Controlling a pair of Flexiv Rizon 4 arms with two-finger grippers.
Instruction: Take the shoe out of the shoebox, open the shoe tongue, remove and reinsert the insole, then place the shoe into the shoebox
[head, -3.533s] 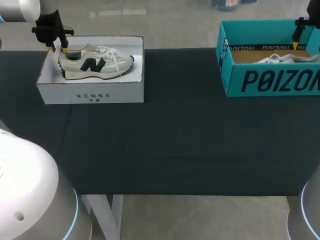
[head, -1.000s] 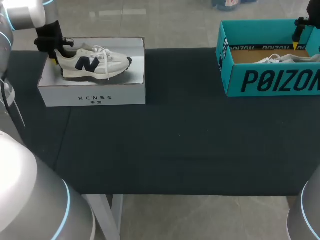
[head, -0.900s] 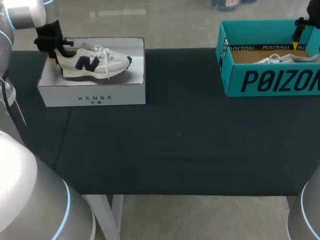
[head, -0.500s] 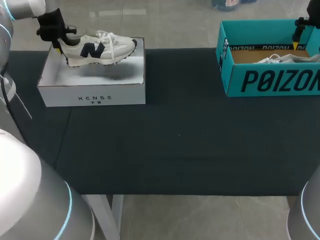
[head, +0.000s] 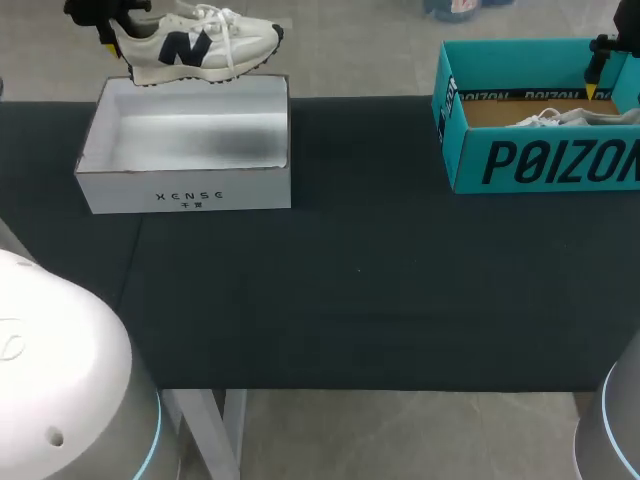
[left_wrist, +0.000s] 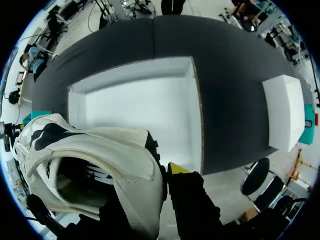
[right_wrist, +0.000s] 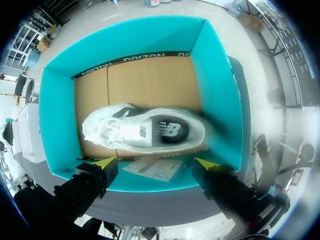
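Shoe comes out: the left gripper (head: 112, 38) is clamped on the heel collar of a cream sneaker (head: 195, 40) with a dark side logo. One yellow-tipped finger presses the outside of the heel. The other is out of sight, apparently inside the collar. The sneaker juts toe-outward from the jaws, clear above the open white shoebox (head: 185, 185), whose bare floor fills the left wrist view ahead of the fingers.

The lift-out looks all but complete. The sensible next move is to carry the sneaker past the box rim and set it sole-down on the dark table (head: 360, 270). The grip should stay firm and the travel slow, since a heel-only hold could let the toe sag or swing.

Well apart from those jaws, the right gripper (right_wrist: 155, 163) hangs wide open and empty above one long wall of a teal shoebox (right_wrist: 55, 115). Ahead of its fingers, a second sneaker (right_wrist: 145, 130) lies sole-down beside a paper slip (right_wrist: 152, 171).

Small dark lettering marks the white box's front. Large black lettering runs across the teal box's front, and smaller light lettering along a black inner band. The slip's print is too fine to make out.
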